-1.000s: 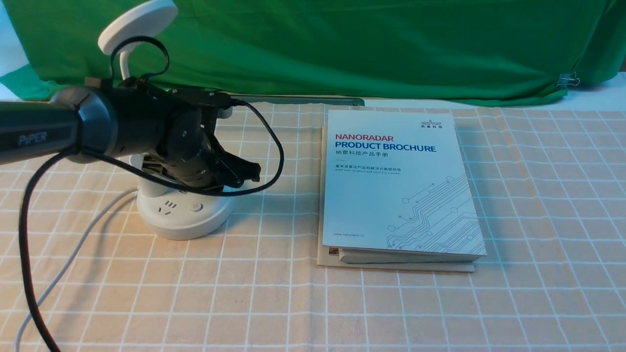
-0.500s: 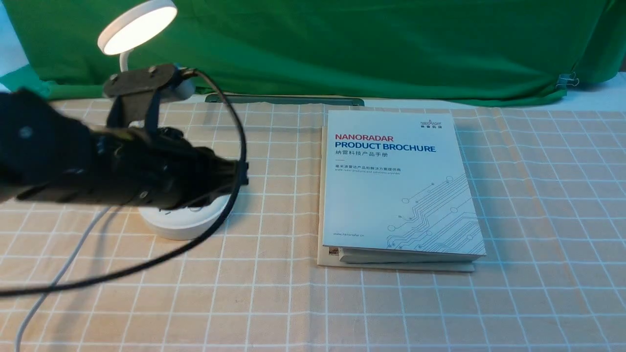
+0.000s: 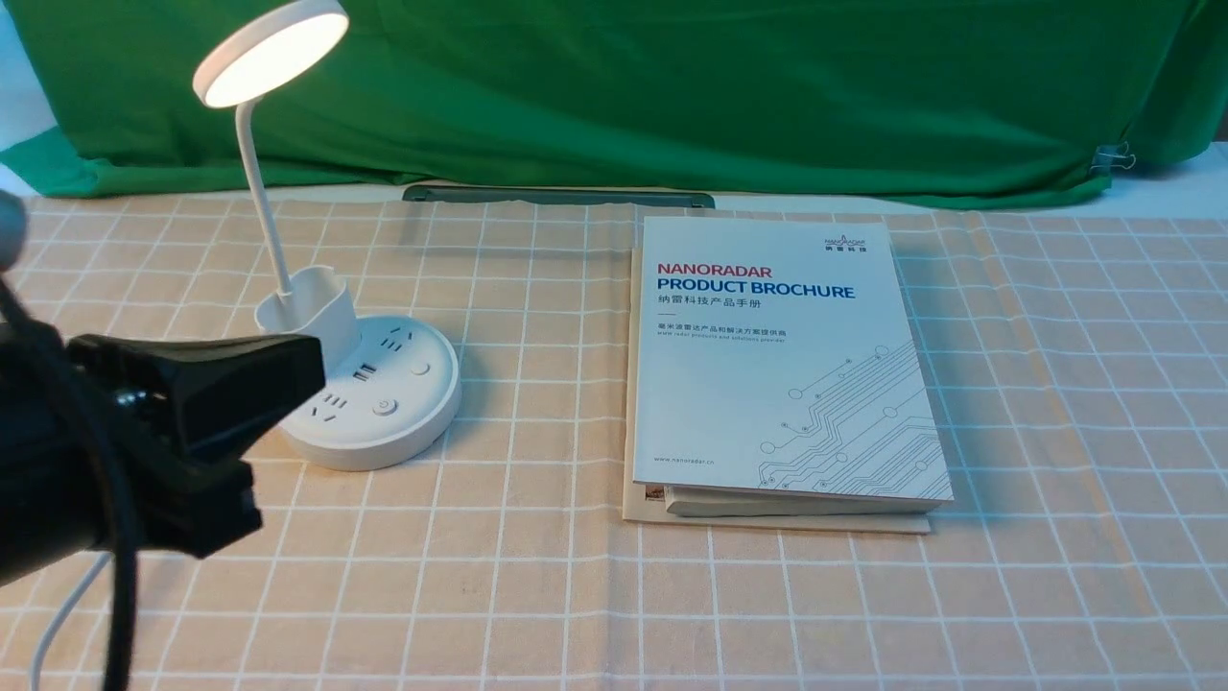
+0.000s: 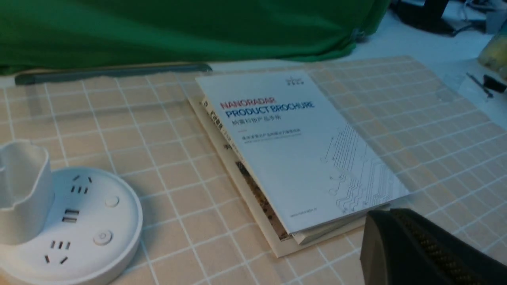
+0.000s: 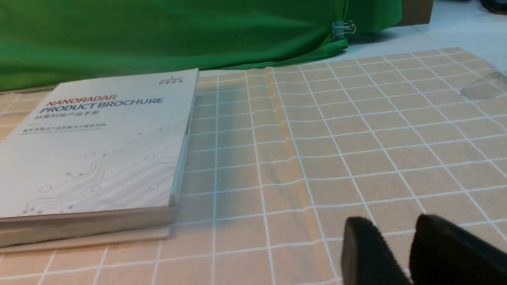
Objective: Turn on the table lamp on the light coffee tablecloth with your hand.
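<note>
Lamplight glows from the disc head of the table lamp, which stands at the left of the light coffee tablecloth, so the button press looks done. The left gripper hangs clenched and empty just on the near side of the base, clear of it (a closed tip suits poking a button). It is blurred, and its arm is cut off at the frame edge. Only the tips of the right gripper show, low over bare cloth near the brochure. They are partly open.
</note>
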Robot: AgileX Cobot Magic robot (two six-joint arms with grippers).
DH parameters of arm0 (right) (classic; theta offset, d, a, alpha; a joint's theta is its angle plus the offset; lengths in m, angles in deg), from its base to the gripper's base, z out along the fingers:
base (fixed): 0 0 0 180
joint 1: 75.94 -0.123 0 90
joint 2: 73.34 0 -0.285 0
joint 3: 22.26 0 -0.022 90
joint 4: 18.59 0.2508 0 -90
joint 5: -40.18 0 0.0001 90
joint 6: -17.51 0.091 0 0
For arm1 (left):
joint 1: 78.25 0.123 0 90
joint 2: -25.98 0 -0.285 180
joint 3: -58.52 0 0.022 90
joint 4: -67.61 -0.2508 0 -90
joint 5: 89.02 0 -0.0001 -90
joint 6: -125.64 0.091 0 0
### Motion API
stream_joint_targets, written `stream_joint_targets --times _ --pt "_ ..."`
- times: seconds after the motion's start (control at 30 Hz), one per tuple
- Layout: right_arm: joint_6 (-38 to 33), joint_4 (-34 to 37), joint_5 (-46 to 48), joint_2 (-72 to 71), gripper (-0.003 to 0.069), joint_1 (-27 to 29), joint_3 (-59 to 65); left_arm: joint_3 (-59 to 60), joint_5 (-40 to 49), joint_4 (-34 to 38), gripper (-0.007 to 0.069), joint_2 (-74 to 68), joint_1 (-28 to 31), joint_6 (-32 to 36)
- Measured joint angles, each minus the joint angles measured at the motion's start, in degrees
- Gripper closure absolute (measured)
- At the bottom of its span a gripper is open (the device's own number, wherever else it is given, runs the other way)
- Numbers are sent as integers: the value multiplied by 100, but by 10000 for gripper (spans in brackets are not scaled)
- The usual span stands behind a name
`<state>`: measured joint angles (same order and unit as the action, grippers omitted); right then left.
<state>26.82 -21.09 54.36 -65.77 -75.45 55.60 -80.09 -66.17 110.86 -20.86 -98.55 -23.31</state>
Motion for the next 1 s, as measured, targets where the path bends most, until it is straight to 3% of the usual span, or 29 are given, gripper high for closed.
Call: stream_joint_targets --times 0.3,0.47,0.57,0.77,1.0 --pt "0 0 0 0 419 0 0 15 -10 -79 624 279 0 24" --pt "0 0 0 0 419 0 0 494 -685 -258 624 629 0 14" --pt "0 0 0 0 419 0 0 1013 -1373 -798 624 1187 0 -302" --pt "0 0 0 0 419 0 0 2107 -2897 -3163 624 2615 252 -2185" --pt "0 0 5 0 419 0 0 2805 -3204 -3778 624 3495 1224 -2674"
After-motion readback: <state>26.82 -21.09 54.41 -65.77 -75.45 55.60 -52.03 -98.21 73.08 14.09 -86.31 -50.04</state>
